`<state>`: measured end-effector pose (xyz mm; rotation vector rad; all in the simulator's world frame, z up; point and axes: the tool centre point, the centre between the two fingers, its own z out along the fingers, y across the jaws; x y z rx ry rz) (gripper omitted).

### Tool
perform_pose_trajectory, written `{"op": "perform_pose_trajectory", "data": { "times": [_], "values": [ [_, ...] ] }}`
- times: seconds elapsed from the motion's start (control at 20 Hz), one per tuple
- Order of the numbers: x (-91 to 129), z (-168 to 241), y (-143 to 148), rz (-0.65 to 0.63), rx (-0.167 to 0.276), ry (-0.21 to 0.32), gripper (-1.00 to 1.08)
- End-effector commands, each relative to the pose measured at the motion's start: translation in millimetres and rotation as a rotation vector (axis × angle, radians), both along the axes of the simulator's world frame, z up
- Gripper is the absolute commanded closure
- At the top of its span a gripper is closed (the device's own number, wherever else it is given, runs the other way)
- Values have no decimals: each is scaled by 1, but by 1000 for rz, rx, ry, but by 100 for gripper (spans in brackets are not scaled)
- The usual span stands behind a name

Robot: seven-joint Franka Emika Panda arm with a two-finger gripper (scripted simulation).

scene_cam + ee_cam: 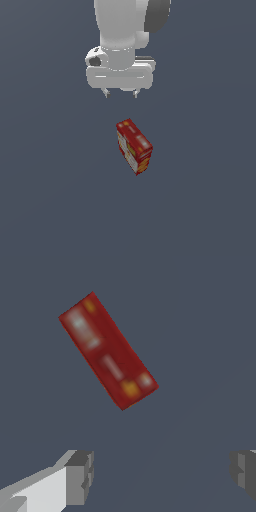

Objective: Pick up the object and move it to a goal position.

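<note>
A small red cracker box [134, 146] (yellow-orange pictures and white label panels on its faces) stands on the dark grey floor [45, 190], turned at an angle. The white Panda arm [125, 30] hangs above it, the gripper [120, 93] pointing down, fingers [80, 476] spread wide apart, holding nothing, clear of the box.
</note>
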<state>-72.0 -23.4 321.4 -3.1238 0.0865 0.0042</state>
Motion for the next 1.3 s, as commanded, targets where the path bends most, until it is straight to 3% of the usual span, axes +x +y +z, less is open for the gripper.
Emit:
{"op": "perform_pose_trajectory", "data": {
  "times": [0.0,0.8,1.25],
  "values": [
    [0,0,0,0,0,0,-92],
    [3,0,-5,50,-17,-4,-92],
    [20,-11,3,148,-21,-4,-92]
  ]
}}
